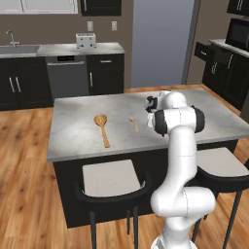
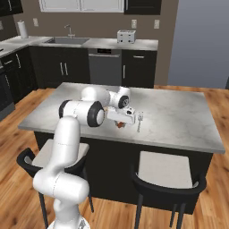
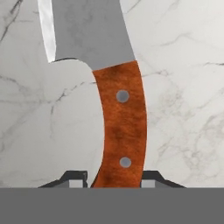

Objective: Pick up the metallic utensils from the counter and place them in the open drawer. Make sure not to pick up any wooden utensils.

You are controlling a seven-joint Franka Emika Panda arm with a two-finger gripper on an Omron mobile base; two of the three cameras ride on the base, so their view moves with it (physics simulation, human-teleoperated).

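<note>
One knife [image 3: 118,87] with an orange-red handle lay flat on the marble kitchen island [image 1: 78,131] near its front edge. The jaws straddled the handle, narrowed close to its sides; whether they gripped it I could not tell. Beside it lay one thin silvery utensil [image 2: 139,120], and two wooden spoons [image 1: 102,127] lay toward the left edge.

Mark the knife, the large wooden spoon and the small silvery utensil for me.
knife [image 3: 122,127]: hand view, middle of its orange-red handle.
large wooden spoon [image 1: 100,120]: left base view, its round bowl.
small silvery utensil [image 2: 139,121]: right base view, middle of its thin shaft, beside the gripper [image 2: 121,124].
</note>
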